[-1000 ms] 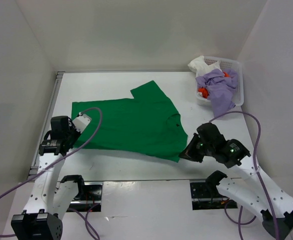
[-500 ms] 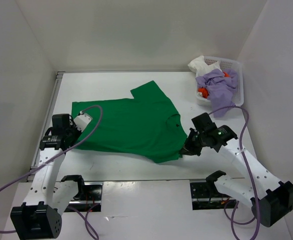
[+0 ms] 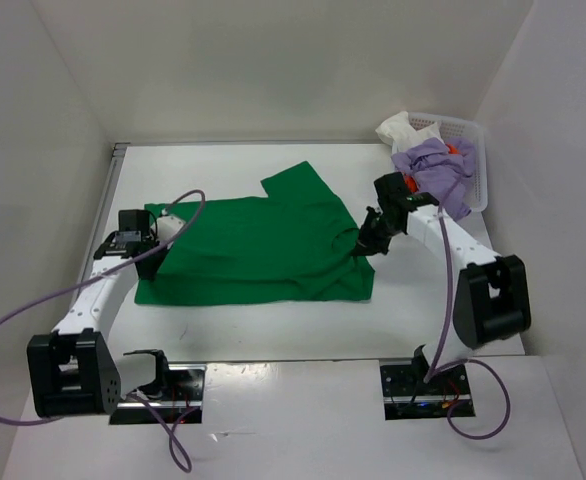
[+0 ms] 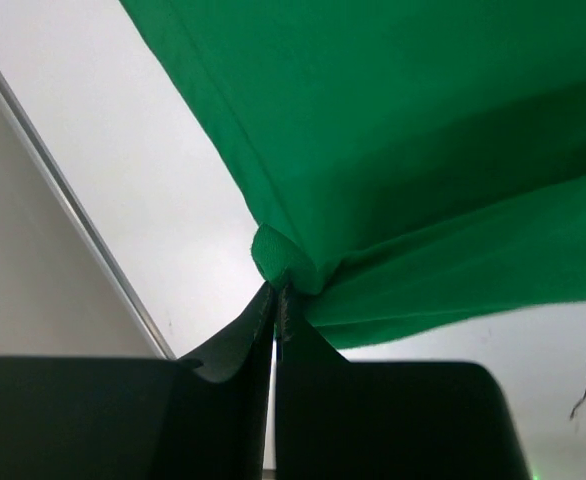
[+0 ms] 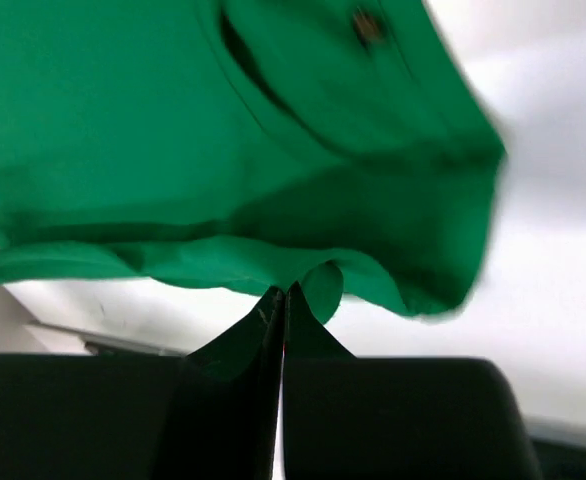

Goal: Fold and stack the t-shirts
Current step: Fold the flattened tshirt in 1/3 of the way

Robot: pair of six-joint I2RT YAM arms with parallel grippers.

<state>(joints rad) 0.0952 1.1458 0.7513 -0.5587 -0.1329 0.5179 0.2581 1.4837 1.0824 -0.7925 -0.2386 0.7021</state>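
Note:
The green t-shirt (image 3: 263, 250) lies spread across the middle of the table, its near edge folded back over itself. My left gripper (image 3: 163, 250) is shut on the shirt's left edge, and the pinched green cloth (image 4: 285, 262) bunches at its tips (image 4: 276, 295). My right gripper (image 3: 365, 247) is shut on the right edge near the collar, with green cloth (image 5: 318, 280) held at its tips (image 5: 281, 292). A lavender-purple t-shirt (image 3: 435, 180) hangs over the basket rim, with a white t-shirt (image 3: 401, 128) and an orange-red t-shirt (image 3: 407, 184) beside it.
A white mesh basket (image 3: 475, 160) stands at the back right corner against the right wall. White walls close in the table on three sides. A metal rail (image 3: 101, 225) runs along the table's left edge.
The right gripper has carried the shirt's near edge away from the bases toward the back, folding it over the rest. The right arm now reaches farther out over the table.

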